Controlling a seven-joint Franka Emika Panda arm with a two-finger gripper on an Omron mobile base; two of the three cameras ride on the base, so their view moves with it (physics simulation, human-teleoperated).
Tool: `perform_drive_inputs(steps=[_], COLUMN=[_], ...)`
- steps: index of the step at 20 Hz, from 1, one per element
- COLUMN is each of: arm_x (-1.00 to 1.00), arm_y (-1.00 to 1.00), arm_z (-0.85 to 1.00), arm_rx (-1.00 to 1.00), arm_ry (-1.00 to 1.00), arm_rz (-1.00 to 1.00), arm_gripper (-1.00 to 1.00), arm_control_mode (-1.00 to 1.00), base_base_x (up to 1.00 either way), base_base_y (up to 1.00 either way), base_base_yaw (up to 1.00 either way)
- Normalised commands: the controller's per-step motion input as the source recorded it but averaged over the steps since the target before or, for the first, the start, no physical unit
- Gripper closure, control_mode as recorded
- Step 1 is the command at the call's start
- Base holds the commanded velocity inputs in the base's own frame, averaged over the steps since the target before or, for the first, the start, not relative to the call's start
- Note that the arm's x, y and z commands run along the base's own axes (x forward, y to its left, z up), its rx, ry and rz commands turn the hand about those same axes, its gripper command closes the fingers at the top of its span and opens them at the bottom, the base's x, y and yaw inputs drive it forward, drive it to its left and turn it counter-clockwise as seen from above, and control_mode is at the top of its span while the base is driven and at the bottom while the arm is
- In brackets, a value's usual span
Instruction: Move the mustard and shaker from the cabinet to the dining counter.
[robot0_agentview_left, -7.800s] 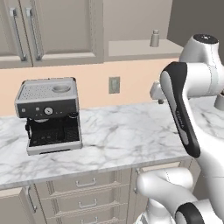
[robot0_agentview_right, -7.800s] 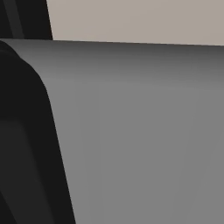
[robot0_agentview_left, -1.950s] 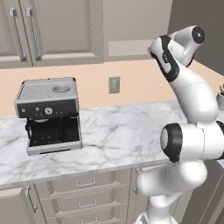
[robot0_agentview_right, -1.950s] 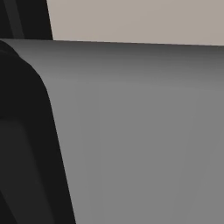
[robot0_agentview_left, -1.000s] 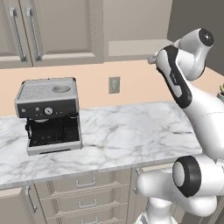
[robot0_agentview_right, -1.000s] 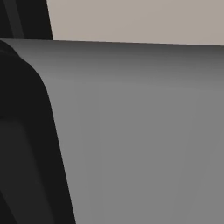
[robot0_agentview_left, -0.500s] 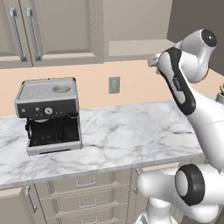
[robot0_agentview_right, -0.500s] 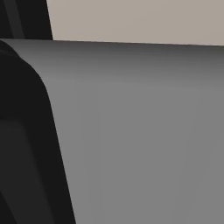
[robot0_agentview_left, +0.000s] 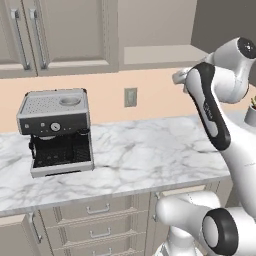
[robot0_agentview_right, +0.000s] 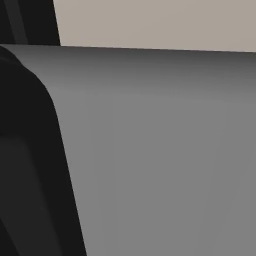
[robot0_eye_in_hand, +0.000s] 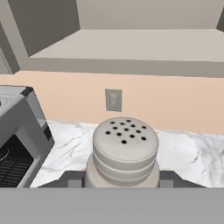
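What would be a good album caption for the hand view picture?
Gripper holding the shaker up in front of the open cabinet shelf, above the marble worktop and coffee machine.

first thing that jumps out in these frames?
The shaker, its pale top dotted with holes, sits large in the hand view, clamped in the pincer in front of the open cabinet shelf. In the left base view the white arm curls up at the right, above the marble worktop, with the coffee machine on its left.
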Motion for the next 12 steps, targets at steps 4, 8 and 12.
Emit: perform_drive_inputs(steps=[4, 8, 12], arm_x=[-0.28, -0.23, 0.00], arm_y=[0.00, 0.01, 0.00], arm_z=[-0.06, -0.01, 0.00], arm_rx=[0.00, 0.00, 0.00], arm_ry=[0.01, 0.02, 0.00], arm_rz=[-0.02, 0.00, 0.00], arm_gripper=[1.00, 1.00, 1.00], arm_control_mode=[-1.00, -1.00, 1.00], base_base_x=[0.00, 0.00, -0.41], base_base_y=[0.00, 0.00, 0.66], base_base_yaw=[0.00, 0.00, 0.09])
